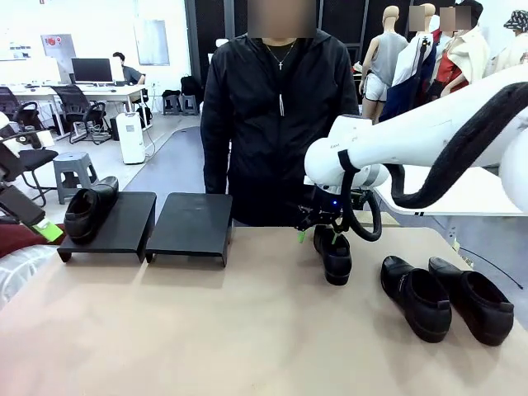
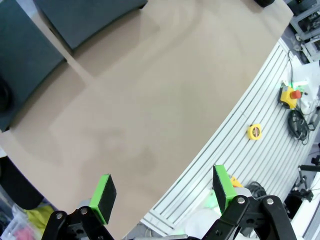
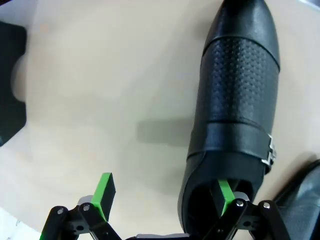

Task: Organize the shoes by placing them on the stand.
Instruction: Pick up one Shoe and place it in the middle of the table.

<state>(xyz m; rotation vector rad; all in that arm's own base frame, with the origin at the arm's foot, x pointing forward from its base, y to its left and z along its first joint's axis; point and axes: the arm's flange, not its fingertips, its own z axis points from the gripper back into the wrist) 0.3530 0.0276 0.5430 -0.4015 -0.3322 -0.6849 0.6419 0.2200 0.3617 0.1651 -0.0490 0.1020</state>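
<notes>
One black glossy shoe [image 1: 89,210] rests on the left panel of the low black stand [image 1: 191,227]. My right gripper [image 1: 329,233] hangs over a third shoe [image 1: 335,257] near the table's middle. In the right wrist view this gripper [image 3: 164,195] is open and straddles the side wall of that shoe [image 3: 235,100]: one green pad [image 3: 224,192] is inside the shoe's opening, the other pad [image 3: 104,192] outside over the table. Two more shoes [image 1: 417,297] [image 1: 472,299] lie side by side at the right. My left gripper [image 2: 162,192] is open, above bare table.
A person in a black jacket [image 1: 276,124] stands at the far side, behind the stand and the shoe. The stand's panels [image 2: 30,55] sit at the top left of the left wrist view. A slatted surface with a yellow tape measure [image 2: 255,131] lies beyond the table edge.
</notes>
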